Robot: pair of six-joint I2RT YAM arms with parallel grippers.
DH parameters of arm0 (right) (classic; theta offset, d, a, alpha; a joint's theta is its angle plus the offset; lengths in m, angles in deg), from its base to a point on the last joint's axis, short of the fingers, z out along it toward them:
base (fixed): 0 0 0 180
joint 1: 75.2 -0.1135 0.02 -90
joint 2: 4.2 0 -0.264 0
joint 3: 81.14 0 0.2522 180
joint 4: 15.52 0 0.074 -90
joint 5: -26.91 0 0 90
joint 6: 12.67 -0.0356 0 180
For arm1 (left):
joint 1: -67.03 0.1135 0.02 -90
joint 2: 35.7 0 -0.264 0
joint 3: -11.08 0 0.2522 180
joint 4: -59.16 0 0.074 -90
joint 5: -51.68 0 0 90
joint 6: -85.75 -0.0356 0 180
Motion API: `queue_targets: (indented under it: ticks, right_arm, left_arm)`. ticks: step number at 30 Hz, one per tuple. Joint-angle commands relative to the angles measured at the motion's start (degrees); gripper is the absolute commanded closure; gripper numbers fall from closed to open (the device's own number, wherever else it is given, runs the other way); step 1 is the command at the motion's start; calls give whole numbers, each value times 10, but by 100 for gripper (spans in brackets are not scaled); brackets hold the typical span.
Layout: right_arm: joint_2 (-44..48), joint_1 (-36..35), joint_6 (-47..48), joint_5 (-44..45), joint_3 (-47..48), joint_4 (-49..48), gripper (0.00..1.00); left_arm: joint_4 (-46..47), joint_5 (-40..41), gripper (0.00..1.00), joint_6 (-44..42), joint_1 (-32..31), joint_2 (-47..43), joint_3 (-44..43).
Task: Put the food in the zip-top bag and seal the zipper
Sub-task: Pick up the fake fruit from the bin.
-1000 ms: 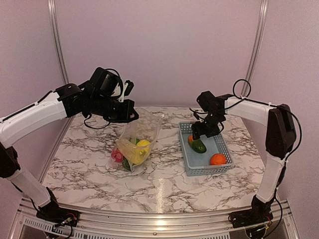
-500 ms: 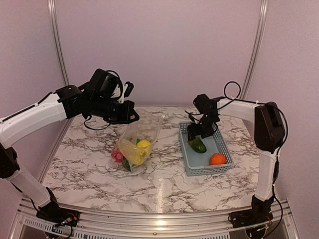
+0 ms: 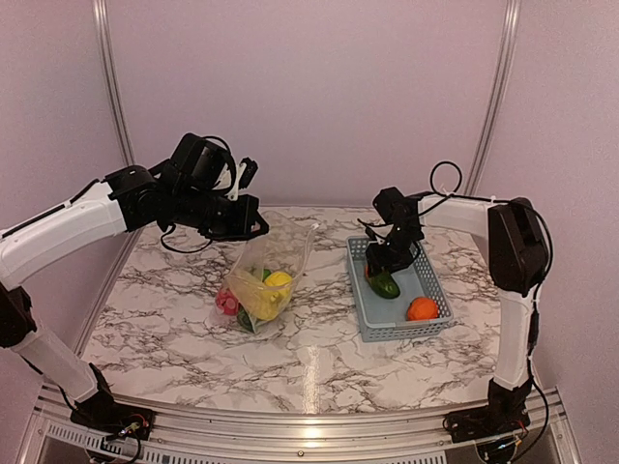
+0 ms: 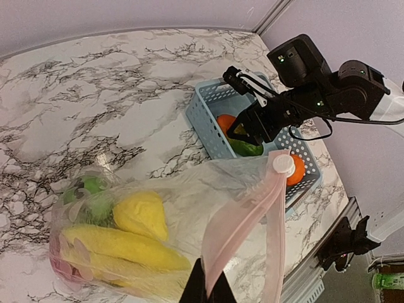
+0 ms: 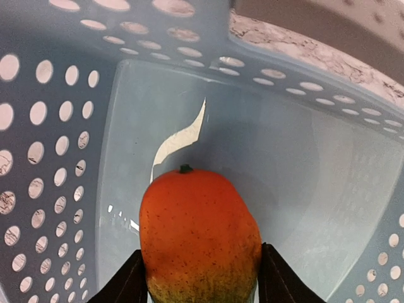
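My left gripper (image 3: 259,224) (image 4: 206,278) is shut on the pinkish zipper (image 4: 252,208) and holds the mouth of the clear zip-top bag (image 3: 266,280) (image 4: 189,189) up off the table. In the bag lie yellow bananas (image 4: 113,243), a yellow pepper (image 3: 279,280), green pieces and a pink ball (image 3: 228,303). My right gripper (image 3: 385,263) (image 5: 201,278) is down in the grey-blue basket (image 3: 401,333) (image 5: 50,126). Its fingers press both sides of an orange-and-green fruit (image 5: 199,233) (image 3: 384,282). A round orange (image 3: 422,308) lies at the basket's near end.
The basket stands right of the bag on the marbled table (image 3: 319,358). The zipper's white slider (image 4: 282,163) sits at the strip's far end. Metal frame posts (image 3: 108,77) rise at the back corners.
My right gripper has moved left and down into the basket, onto the orange-and-green fruit. My left gripper and the bag have stayed in place.
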Motion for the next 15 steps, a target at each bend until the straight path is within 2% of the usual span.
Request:
queue_targets:
  ticks: [1,9,15]
  right_arm:
    - [24,2,-18,-14,-10,-2,51]
    - [142,-1,-42,-40,10,23,55]
    - [254,-47,-64,-81,28,-44,57]
  left_arm:
    - [2,-3,100,-2,0,-14,8]
    - [13,-5,100,0,-1,-9,9]
    - [23,-12,100,7,0,-2,10]
